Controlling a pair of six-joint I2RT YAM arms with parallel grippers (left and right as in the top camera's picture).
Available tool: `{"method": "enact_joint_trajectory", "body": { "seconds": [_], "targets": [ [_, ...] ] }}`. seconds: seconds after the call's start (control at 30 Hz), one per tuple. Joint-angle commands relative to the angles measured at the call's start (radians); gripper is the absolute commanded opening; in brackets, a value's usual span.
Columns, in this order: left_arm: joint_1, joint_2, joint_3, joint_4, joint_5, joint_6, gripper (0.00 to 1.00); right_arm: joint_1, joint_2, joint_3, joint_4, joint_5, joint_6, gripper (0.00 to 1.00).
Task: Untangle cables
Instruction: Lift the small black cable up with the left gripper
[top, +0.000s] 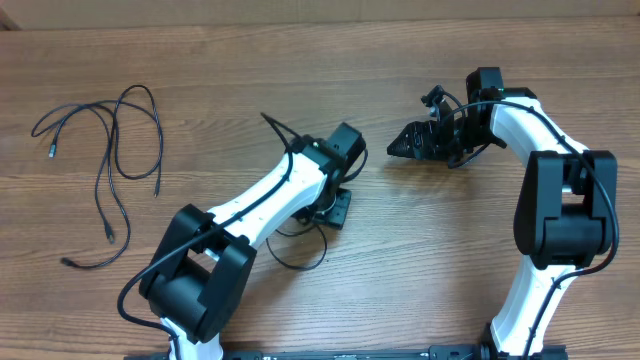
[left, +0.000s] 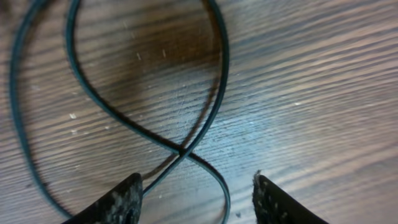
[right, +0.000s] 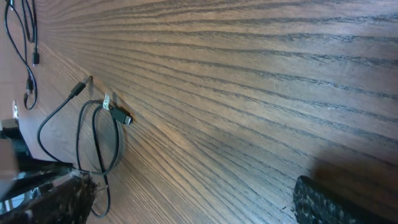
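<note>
Far left on desk (top: 420, 260): loose strands (top: 113, 150), well apart from both arms. Centre, below left hand (left: 198, 196), spread and pinching nothing: loop (left: 180, 151) crossing itself. Risks pinching both runs at the crossing if shut here, tightening it; could also drag loop under the arm covering part of it from above. Right: right hand (top: 405, 145) spread wide, empty.

Robot lab, wood-grain table (top: 420, 285) — two white arms (top: 270, 195)
</note>
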Motion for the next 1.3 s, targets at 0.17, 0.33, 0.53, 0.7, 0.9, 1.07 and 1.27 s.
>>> {"method": "enact_joint_trajectory", "body": {
  "seconds": [0.17, 0.33, 0.53, 0.7, 0.9, 1.07, 1.27],
  "targets": [
    [-0.005, 0.000, -0.121, 0.089, -0.018, -0.027, 0.60, 0.005, 0.013, -0.003, 0.002, -0.005, 0.003, 1.00],
    [-0.005, 0.000, -0.167, 0.137, -0.016, -0.027, 0.46, 0.005, 0.013, -0.003, 0.001, -0.005, 0.003, 1.00],
    [-0.005, 0.000, -0.167, 0.110, -0.027, 0.037, 0.04, 0.005, 0.013, -0.003, -0.002, -0.005, 0.003, 1.00],
    [0.000, 0.000, -0.168, 0.085, -0.192, 0.060, 0.04, 0.005, 0.013, -0.003, -0.002, -0.005, 0.003, 1.00],
    [0.005, 0.000, -0.154, 0.073, -0.140, 0.069, 0.04, 0.005, 0.013, -0.004, -0.002, -0.005, 0.003, 1.00],
    [0.014, -0.001, -0.076, 0.013, -0.107, 0.117, 0.04, 0.005, 0.013, -0.004, -0.002, -0.005, 0.003, 1.00],
    [0.043, -0.001, 0.070, -0.071, -0.110, 0.172, 0.04, 0.005, 0.013, -0.003, -0.002, -0.005, 0.003, 1.00]
  ]
}}
